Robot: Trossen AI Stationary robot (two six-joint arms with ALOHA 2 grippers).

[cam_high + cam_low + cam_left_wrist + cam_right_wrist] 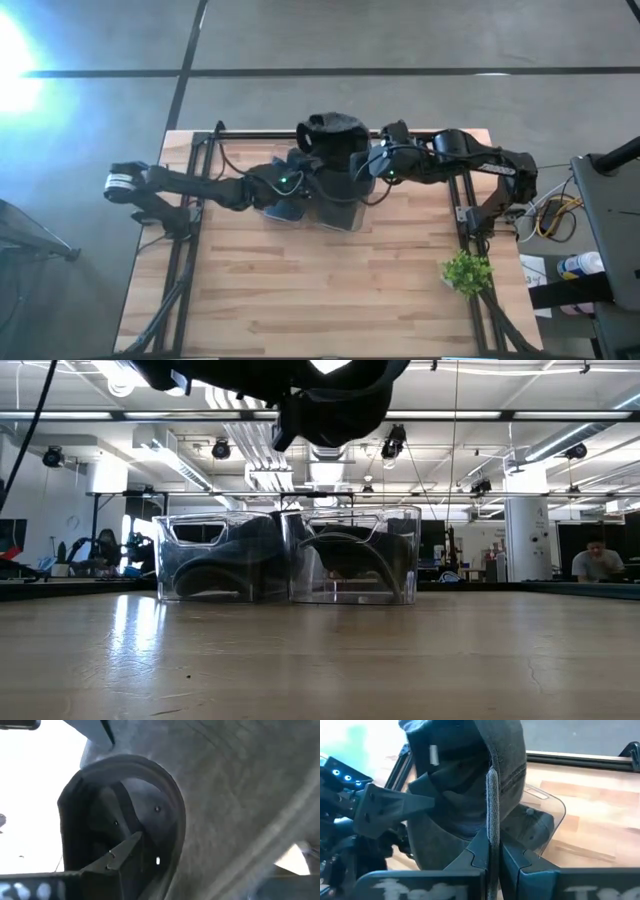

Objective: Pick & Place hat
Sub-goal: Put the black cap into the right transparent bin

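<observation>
A dark grey hat is held up in the air above two clear plastic bins, and it shows at the top of the low view. My left gripper reaches it from the table's left and is closing on its rim. My right gripper comes from the right and is shut on the hat's edge. The left wrist view looks into the hat's hollow inside. The left bin and the right bin stand side by side on the table, each with a dark hat in it. My left gripper has one finger inside the hat at the rim band; the cloth hides the other finger. It comes in about level from the table's left. The hat is lifted clear of the bins. My right gripper pinches a narrow edge of the hat between its two fingers, coming from the table's right. The edge runs up from between the fingers, and the hat's body stands beyond them. The hat is clear of the table and bins.
The two clear bins sit near the table's far middle, right under the hat. A small green plant stands by the right edge. Bare wooden tabletop lies on the near side. A person sits far back in the room.
</observation>
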